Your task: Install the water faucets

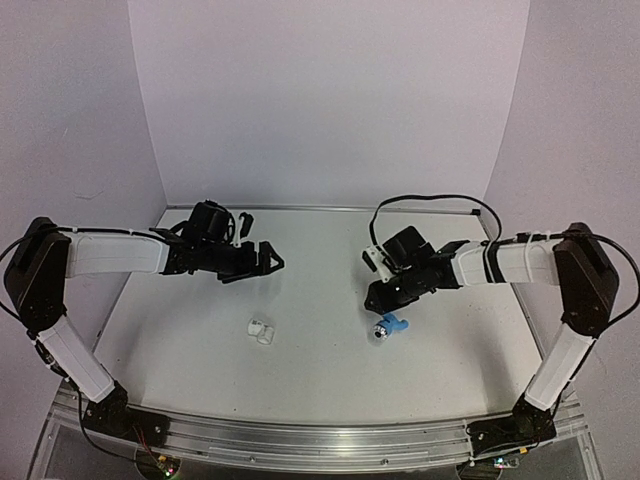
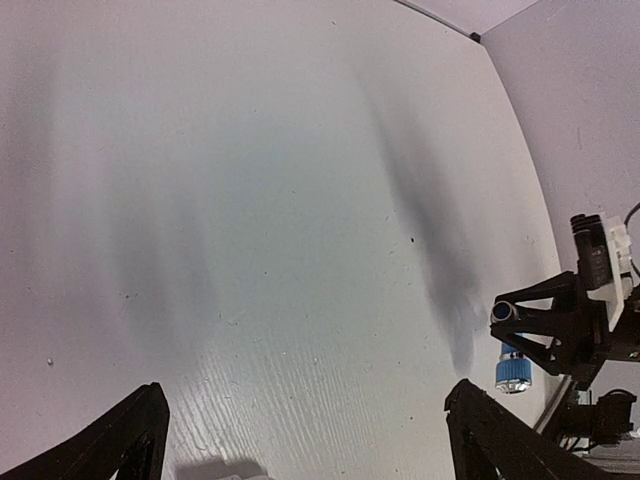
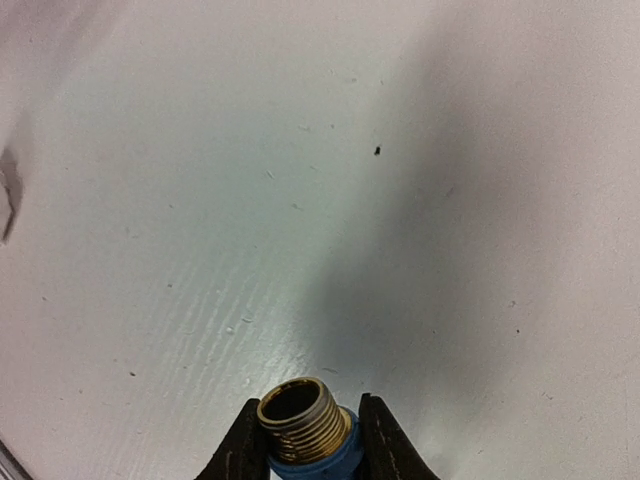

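A small blue tap with a silvery end sits low over the table right of centre, and my right gripper is shut on it. In the right wrist view the fingers press on the tap's blue body from both sides. Its threaded metal end points toward the camera. The left wrist view shows the same tap hanging under the right gripper. A short white pipe fitting lies on the table in front of my left gripper, which stands open and empty above the table.
The white table is walled in by white panels at the back and sides. A black cable loops over the right arm near the back wall. The metal rail with both arm bases runs along the near edge.
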`<move>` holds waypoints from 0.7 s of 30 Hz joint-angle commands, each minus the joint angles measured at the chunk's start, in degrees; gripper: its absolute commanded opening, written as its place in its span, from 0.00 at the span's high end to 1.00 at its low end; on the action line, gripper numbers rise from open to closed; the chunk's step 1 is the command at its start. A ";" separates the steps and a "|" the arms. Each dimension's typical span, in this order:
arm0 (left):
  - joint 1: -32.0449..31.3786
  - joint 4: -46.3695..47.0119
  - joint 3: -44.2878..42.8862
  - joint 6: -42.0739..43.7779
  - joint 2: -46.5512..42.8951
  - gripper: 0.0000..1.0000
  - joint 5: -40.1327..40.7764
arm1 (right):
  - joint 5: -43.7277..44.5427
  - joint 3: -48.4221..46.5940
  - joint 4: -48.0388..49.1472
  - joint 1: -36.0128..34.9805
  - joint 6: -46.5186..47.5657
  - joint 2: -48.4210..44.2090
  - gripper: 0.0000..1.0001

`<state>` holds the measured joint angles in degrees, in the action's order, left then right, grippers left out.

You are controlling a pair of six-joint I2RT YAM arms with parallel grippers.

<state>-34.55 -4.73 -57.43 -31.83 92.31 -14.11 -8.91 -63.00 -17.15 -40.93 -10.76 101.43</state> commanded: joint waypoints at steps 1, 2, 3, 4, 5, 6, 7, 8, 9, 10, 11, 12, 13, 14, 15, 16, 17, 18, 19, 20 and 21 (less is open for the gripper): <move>-0.26 0.75 -2.55 -1.67 -2.26 0.00 -3.00 | -4.06 4.54 12.55 -0.24 -3.79 -7.92 1.00; -0.25 1.69 -2.24 -2.26 -2.43 0.00 -4.24 | -4.88 5.94 15.73 -0.25 -4.86 -9.52 1.00; -0.26 2.75 -1.89 -2.91 -2.66 0.00 -5.49 | -6.07 7.76 18.70 -0.22 -5.72 -10.83 1.00; -0.31 3.82 -1.58 -3.42 -2.90 0.00 -6.76 | -7.13 9.11 21.61 -0.21 -6.43 -12.22 1.00; -0.33 5.03 -1.35 -3.99 -3.10 0.00 -8.38 | -8.32 10.62 25.00 -0.21 -7.15 -13.91 1.00; -0.39 6.59 -1.14 -4.56 -3.34 0.00 -9.84 | -9.43 12.06 28.18 -0.21 -7.92 -15.38 1.00; -0.43 7.87 -0.77 -5.15 -3.69 0.00 -11.18 | -10.25 12.98 30.68 -0.21 -8.71 -16.81 1.00; -0.44 9.36 -0.30 -5.77 -4.00 0.00 -12.42 | -10.85 13.94 33.42 -0.21 -9.38 -17.98 1.00; -0.43 10.93 0.13 -6.32 -4.40 0.00 -13.53 | -11.49 14.90 36.12 -0.21 -10.06 -18.88 1.00; -0.43 12.47 0.54 -7.45 -4.76 0.00 -15.32 | -12.11 15.70 38.50 -0.21 -10.74 -19.71 1.00; -0.43 14.72 1.01 -8.48 -5.03 0.00 -16.91 | -12.54 16.58 41.46 -0.21 -11.57 -20.49 1.00; -0.44 16.98 1.54 -9.72 -5.27 0.00 -18.77 | -13.21 17.38 44.26 -0.21 -12.35 -21.06 1.00; -0.47 19.71 2.24 -11.34 -5.45 0.00 -21.07 | -14.10 18.13 47.15 -0.21 -13.10 -21.45 1.00; -0.60 24.45 3.09 -13.07 -5.55 0.00 -23.39 | -15.00 18.82 50.16 -0.21 -13.81 -21.82 1.00; -1.00 28.87 4.19 -14.79 -5.49 0.00 -25.59 | -15.38 19.58 53.59 -0.21 -14.90 -21.86 1.00; -1.41 33.16 5.32 -16.54 -5.43 0.00 -27.83 | -15.70 20.35 57.11 -0.21 -16.01 -21.88 1.00; -2.08 36.97 5.82 -18.08 -5.22 0.00 -29.79 | -15.78 21.01 60.68 -0.21 -17.39 -21.78 1.00; -3.05 38.50 5.79 -18.52 -4.96 0.00 -30.60 | -15.96 21.58 63.80 -0.21 -18.67 -21.53 1.00; -4.23 38.99 5.34 -18.33 -4.58 0.00 -30.91 | -16.28 22.03 67.02 -0.21 -19.84 -21.10 1.00; -5.51 39.24 4.86 -17.97 -4.20 0.00 -31.14 | -16.63 22.31 69.96 -0.21 -21.04 -20.54 1.00; -6.89 39.27 4.26 -17.46 -3.75 0.00 -31.32 | -17.09 22.37 72.37 -0.21 -22.21 -19.80 1.00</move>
<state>-37.00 22.97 -51.99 -46.69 88.82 -38.76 -23.15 -41.53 35.68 -40.93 -26.54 81.22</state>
